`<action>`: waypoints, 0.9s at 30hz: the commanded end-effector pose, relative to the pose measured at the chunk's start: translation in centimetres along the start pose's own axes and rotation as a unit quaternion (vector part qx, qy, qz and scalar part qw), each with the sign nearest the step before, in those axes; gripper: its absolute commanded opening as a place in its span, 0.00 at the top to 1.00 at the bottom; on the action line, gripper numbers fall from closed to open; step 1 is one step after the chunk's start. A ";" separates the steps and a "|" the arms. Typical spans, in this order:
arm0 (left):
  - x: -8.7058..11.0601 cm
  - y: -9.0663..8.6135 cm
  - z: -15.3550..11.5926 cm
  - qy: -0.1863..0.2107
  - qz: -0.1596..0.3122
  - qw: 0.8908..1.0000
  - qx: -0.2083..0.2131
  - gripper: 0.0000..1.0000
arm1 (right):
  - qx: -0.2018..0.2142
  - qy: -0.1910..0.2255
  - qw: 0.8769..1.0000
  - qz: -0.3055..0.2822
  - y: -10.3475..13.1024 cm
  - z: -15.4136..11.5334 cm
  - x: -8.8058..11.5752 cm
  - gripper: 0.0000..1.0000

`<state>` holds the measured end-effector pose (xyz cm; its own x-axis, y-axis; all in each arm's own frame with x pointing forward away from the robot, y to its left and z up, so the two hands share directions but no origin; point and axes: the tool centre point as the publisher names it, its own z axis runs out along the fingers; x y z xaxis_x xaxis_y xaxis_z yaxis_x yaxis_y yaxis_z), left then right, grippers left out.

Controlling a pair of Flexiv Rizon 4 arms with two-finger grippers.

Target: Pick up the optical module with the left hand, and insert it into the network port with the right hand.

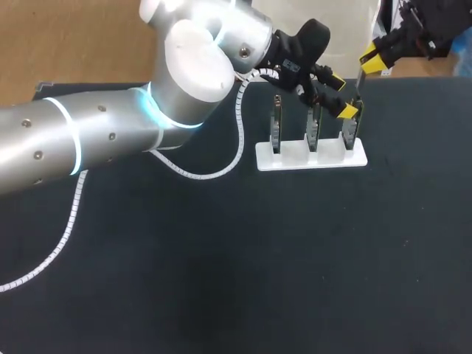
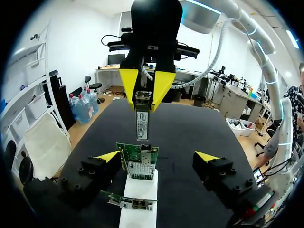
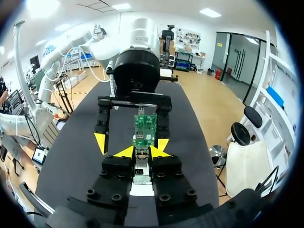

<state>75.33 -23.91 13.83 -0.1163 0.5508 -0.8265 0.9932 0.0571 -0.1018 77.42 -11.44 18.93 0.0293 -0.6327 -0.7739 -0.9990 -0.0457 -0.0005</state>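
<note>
Yellow tips of the right claw (image 2: pixel 145 95) pinched the module (image 2: pixel 142 124) over the board (image 2: pixel 137 159).
Closed on the module's upper end from two sides, that claw held it upright, just above the port (image 2: pixel 146 149) and apart from it. Left claw (image 2: pixel 157 156) stood wide open astride the board, holding nothing, so the board sat unbraced in the white stand (image 2: pixel 137 202). A slight tilt or offset on the way down would likely snag the port's rim, jam the module or lever the board over; the close-set claws might also clash.
</note>
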 end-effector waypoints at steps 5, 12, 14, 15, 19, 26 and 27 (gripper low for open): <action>-0.1 0.1 0.0 0.002 0.000 1.000 0.001 0.00 | 0.005 0.008 1.000 0.006 0.1 0.6 0.7 1.00; -0.1 0.1 0.0 0.002 0.000 1.000 0.001 0.00 | 0.011 0.015 1.000 0.011 0.0 0.9 1.1 1.00; -0.1 0.1 0.0 0.002 0.000 1.000 0.001 0.00 | 0.010 0.016 1.000 0.010 0.1 0.9 1.1 1.00; -0.1 0.1 0.0 0.002 0.000 1.000 0.001 0.00 | 0.008 0.015 1.000 0.010 0.1 1.0 1.1 1.00; -0.1 0.1 0.0 0.002 0.000 1.000 0.001 0.00 | 0.006 0.014 1.000 0.009 0.2 1.0 1.1 1.00; -0.1 0.1 0.0 0.002 0.000 1.000 0.001 0.00 | 0.004 0.015 1.000 0.008 0.5 1.0 1.3 1.00; -0.1 0.1 0.0 0.002 0.000 1.000 0.001 0.00 | 0.003 0.016 1.000 0.008 0.6 1.0 1.3 1.00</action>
<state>75.33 -23.91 13.82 -0.1162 0.5508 -0.8265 0.9932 0.0570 -0.1016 77.08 -11.51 17.27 0.0132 -0.6577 -0.7532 -0.9994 -0.0324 0.0108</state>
